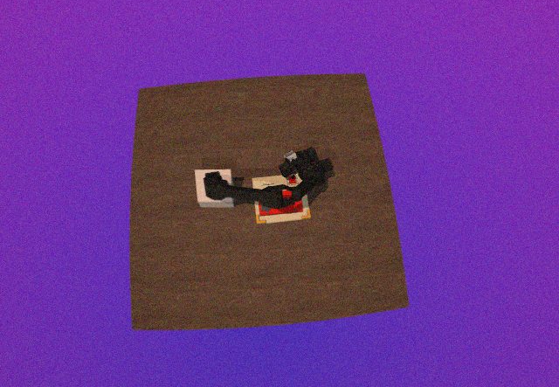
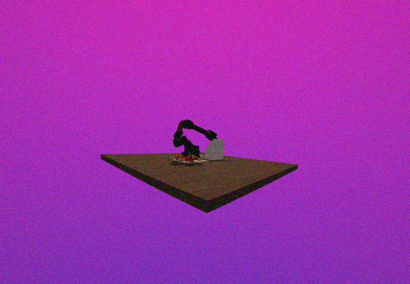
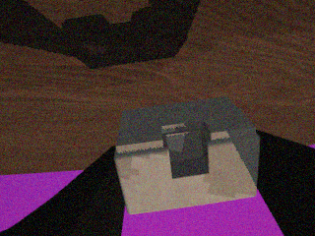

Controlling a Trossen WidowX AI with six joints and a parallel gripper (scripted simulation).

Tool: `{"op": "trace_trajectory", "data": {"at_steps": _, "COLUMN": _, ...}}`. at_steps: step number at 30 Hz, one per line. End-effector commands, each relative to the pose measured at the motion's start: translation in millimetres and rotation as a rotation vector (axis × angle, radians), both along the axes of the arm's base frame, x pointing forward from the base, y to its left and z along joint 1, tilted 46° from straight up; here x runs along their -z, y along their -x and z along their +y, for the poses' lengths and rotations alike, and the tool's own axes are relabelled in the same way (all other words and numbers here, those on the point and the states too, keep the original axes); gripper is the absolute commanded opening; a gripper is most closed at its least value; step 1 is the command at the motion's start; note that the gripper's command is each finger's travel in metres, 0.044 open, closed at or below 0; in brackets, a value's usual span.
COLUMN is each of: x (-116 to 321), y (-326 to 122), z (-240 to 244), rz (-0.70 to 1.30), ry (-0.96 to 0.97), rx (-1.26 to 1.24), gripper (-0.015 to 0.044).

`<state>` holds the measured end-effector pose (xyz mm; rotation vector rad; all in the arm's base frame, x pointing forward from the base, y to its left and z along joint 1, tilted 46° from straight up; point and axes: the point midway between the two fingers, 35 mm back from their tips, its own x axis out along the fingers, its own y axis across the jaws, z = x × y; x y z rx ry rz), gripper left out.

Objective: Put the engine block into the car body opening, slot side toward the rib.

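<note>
The grey engine block [image 1: 290,155] [image 3: 148,187] shows pale on its lit face, with a dark slot [image 3: 189,157] in its middle in the wrist view. My gripper [image 3: 181,147] is shut on it, one black finger on each side. The block is held off the table, tilted in the wrist view. The red car body [image 1: 293,208] [image 2: 181,158] lies on a cream board [image 1: 282,217] under my arm. In the top view the block appears beyond the board's upper right edge. The arm hides much of the car body; I cannot make out its opening or rib.
A pale pedestal [image 1: 199,189] [image 2: 215,150] under the arm's base stands left of the board in the top view. The arm [image 1: 245,194] [image 2: 198,128] arches over the board. The brown table [image 1: 271,274] [image 2: 211,181] carries everything. A large dark shape, perhaps a shadow, crosses the wrist view's top left.
</note>
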<state>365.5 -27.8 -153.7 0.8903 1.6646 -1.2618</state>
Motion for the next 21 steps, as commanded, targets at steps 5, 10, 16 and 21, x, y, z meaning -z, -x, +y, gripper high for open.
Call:
{"op": "trace_trajectory", "data": {"at_steps": 5, "x": 10.9, "y": 0.6, "z": -11.4, "rz": -0.003, "ry": 0.002, "rx": -0.007, "gripper": 0.0000}}
{"op": "trace_trajectory", "data": {"at_steps": 10, "x": 16.4, "y": 1.4, "z": -17.1, "rz": -0.002, "ry": 0.002, "rx": -0.007, "gripper": 0.0000}}
{"op": "trace_trajectory", "data": {"at_steps": 16, "x": 23.4, "y": 2.4, "z": -24.4, "rz": -0.002, "ry": 0.002, "rx": -0.007, "gripper": 0.0000}}
{"op": "trace_trajectory", "data": {"at_steps": 21, "x": 27.5, "y": 3.0, "z": -28.7, "rz": -0.002, "ry": 0.002, "rx": -0.007, "gripper": 0.0000}}
